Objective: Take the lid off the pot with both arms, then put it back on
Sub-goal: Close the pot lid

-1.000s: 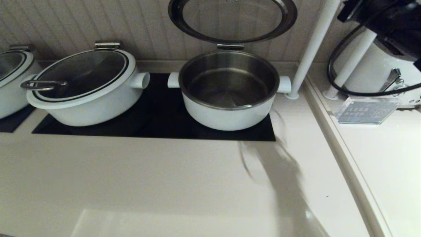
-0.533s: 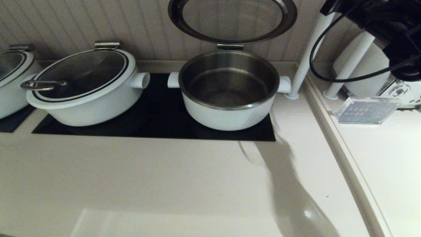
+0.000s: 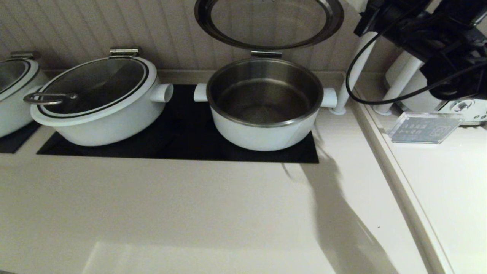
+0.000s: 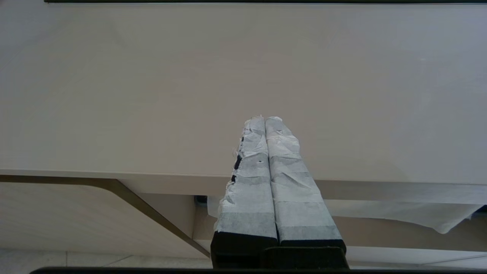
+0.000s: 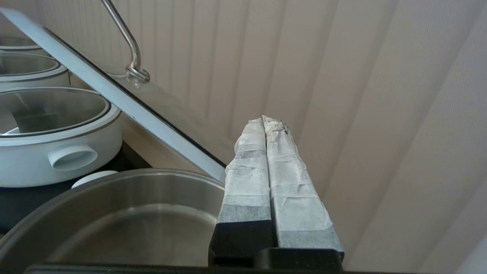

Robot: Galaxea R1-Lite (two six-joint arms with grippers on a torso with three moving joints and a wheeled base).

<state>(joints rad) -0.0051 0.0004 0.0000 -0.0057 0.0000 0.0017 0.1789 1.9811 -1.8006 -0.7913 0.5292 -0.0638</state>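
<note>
The white pot point(image 3: 264, 133) stands open on the black cooktop point(image 3: 182, 129), its steel inside bare. Its glass lid point(image 3: 268, 21) is swung up on the steel hinge point(image 3: 266, 54) and leans back towards the wall. The right arm point(image 3: 437, 42) reaches in from the upper right, its fingers hidden in the head view. In the right wrist view the right gripper point(image 5: 265, 120) is shut and empty, just beside the lid's white rim point(image 5: 125, 102), above the pot's rim point(image 5: 114, 179). The lid's bar handle point(image 5: 127, 42) is beyond it. The left gripper point(image 4: 265, 120) is shut and empty over the counter's front edge.
A wider white pot point(image 3: 99, 102) with a loop-handled lid sits left of the open pot, and a third pot point(image 3: 11, 91) at the far left. A white post point(image 3: 361, 57), a white appliance point(image 3: 430, 87) and a clear sign point(image 3: 424, 127) stand at the right.
The right arm has moved left from the upper right corner towards the raised lid. Its shadow on the counter has shifted. The pot and lid have not moved.
</note>
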